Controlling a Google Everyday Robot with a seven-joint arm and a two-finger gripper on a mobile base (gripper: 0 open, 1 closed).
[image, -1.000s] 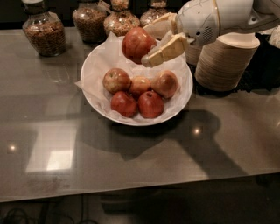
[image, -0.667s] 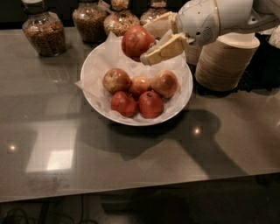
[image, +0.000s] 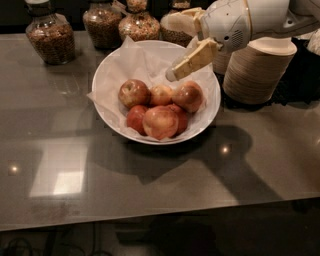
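Observation:
A white bowl (image: 118, 125) lined with white paper stands on the dark table and holds several red-yellow apples. One large apple (image: 160, 121) lies on top of the pile at the front, and another apple (image: 188, 96) lies at the right side. My gripper (image: 169, 49) hangs open over the far right part of the bowl, just above the apples. It holds nothing. One of its tan fingers (image: 194, 59) slants down toward the right-hand apple without touching it.
Several glass jars of grains and snacks line the back edge, among them one jar (image: 48, 36) at the far left. A tall stack of paper bowls (image: 256, 71) stands right of the white bowl, under my arm. The table's front edge runs along the bottom.
The apple that was held between the fingers above the bowl has been let go and now lies on the pile. The gripper is open and empty.

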